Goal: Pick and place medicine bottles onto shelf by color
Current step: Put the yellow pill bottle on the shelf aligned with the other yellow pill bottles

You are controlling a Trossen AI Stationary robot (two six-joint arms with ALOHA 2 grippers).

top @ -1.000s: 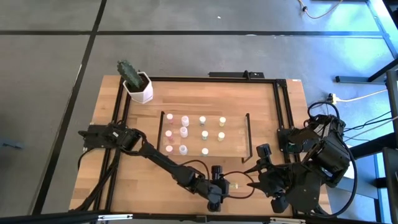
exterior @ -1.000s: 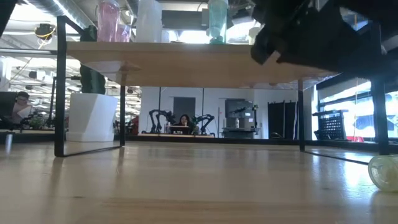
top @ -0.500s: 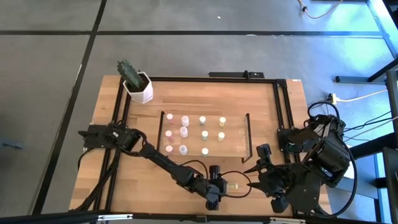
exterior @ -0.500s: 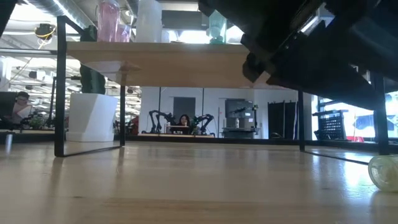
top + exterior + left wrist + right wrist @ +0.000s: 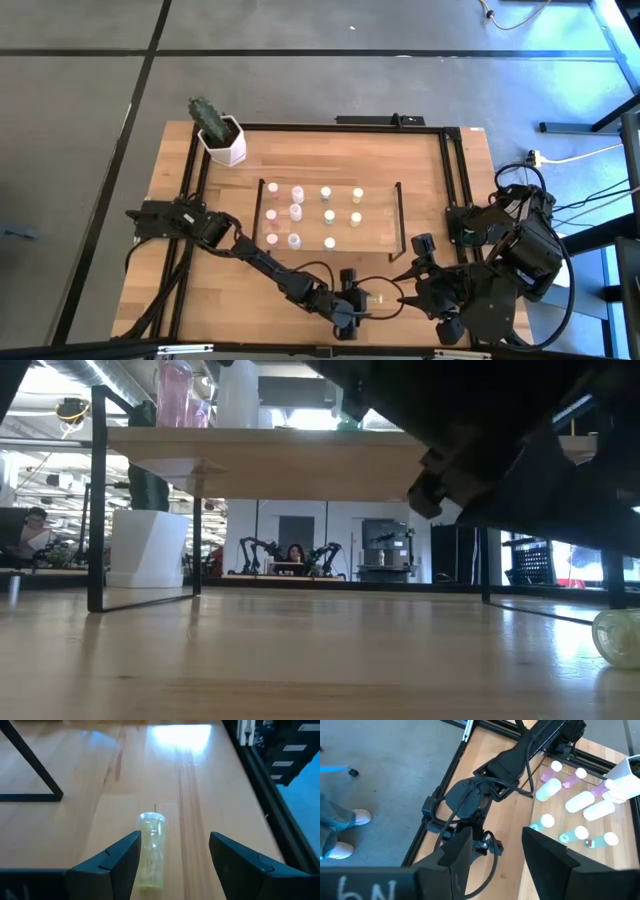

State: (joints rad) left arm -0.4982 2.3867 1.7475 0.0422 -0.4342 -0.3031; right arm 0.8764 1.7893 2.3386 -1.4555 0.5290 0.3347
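A yellow medicine bottle [image 5: 151, 851] lies on its side on the wooden table near the front edge [image 5: 373, 298], also seen in the low view [image 5: 617, 636]. My left gripper [image 5: 175, 837] [image 5: 360, 300] is open and low over it, one finger on either side; whether a finger touches it I cannot tell. The shelf [image 5: 380, 232] stands mid-table on thin black frames and carries upright pink [image 5: 271, 214], white [image 5: 296, 211], pale green [image 5: 326, 193] and yellow [image 5: 356, 217] bottles. My right gripper [image 5: 496, 834] [image 5: 415, 262] hangs open, high at the front right, with nothing between its fingers.
A white hexagonal pot with a cactus [image 5: 222, 135] stands at the far left corner. Black frame rails [image 5: 452, 170] run along the table's edges. Bare wood lies between the shelf and the front edge. A person's shoe [image 5: 340, 847] shows on the floor beside the table.
My left gripper has sunk toward the table around the lying yellow bottle and tipped a little, staying open. The bottle has not moved.
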